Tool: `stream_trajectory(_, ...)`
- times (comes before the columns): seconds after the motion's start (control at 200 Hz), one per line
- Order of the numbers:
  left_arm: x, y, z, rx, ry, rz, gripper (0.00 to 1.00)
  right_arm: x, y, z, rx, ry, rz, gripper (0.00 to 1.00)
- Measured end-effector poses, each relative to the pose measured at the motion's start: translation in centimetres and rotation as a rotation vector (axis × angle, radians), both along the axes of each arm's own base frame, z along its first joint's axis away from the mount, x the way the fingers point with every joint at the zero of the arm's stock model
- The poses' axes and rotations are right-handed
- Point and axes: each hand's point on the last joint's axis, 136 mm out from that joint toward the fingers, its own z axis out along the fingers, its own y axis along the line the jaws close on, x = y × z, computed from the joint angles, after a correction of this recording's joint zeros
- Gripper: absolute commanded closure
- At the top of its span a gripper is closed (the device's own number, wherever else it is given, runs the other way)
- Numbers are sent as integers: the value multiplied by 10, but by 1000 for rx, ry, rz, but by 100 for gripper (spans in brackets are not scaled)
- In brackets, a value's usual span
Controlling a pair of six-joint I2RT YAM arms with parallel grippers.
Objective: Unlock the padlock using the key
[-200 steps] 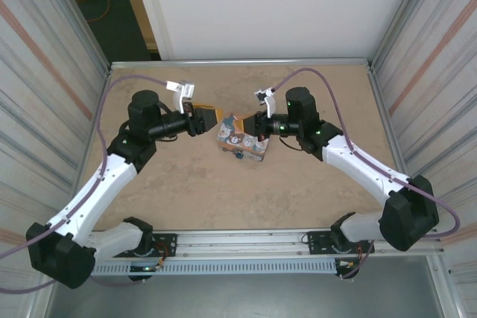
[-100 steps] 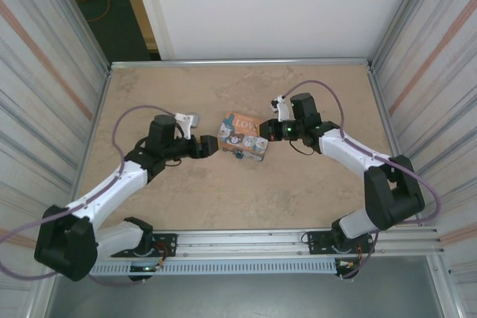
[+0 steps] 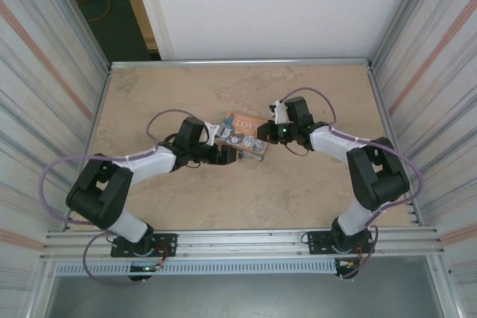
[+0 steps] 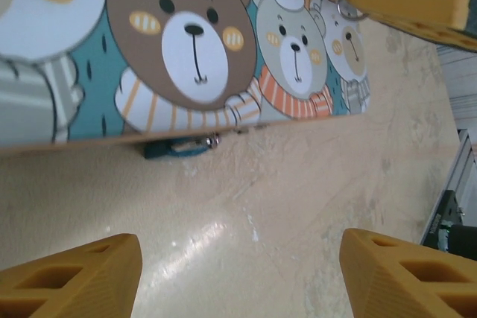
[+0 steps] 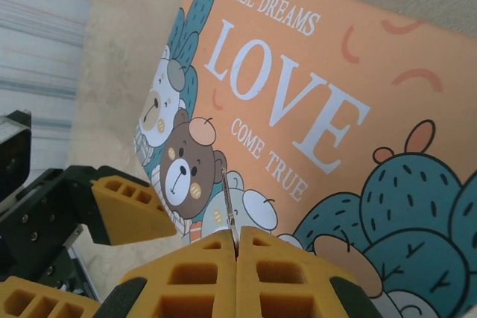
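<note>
Key (image 5: 228,202), seemingly, in right pincer (image 5: 237,243)

Tin (image 5: 387,72) orange, bear-and-cactus print; fingers (image 4: 74,277) yellow; padlock (image 4: 168,148) dark teal; table (image 4: 283,191) beige.

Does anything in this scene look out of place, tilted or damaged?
Nothing looks spilled or damaged. One small oddity: the padlock is mostly hidden at the lower edge of the tin box, so little of it shows to the open left gripper. The box lies askew to the table edges.
</note>
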Motion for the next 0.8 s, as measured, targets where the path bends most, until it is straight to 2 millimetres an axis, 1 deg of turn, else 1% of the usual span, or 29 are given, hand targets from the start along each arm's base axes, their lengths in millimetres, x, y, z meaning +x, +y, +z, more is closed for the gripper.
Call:
stream_trajectory(0.2,18,-9,-2,-1,-35,-15,31,-2,-1,-11,-10,18,-2,100)
stream_trajectory(0.266,23,-11,-3,-4,-38,-13,32,-1,-1,-11,-4,10,-2,100)
stream_trajectory(0.401,34,-5,-8,-9,-28,3,33,1,-1,-11,1,-1,-4,100)
stream_trajectory(0.506,41,-1,-6,-8,-43,10,33,4,0,-11,7,-12,-4,100)
stream_trajectory(0.661,43,0,-5,5,-70,-1,32,8,2,-11,20,-24,-9,100)
stream_trajectory(0.802,41,5,-11,32,-82,-1,32,12,6,-10,39,-31,-12,100)
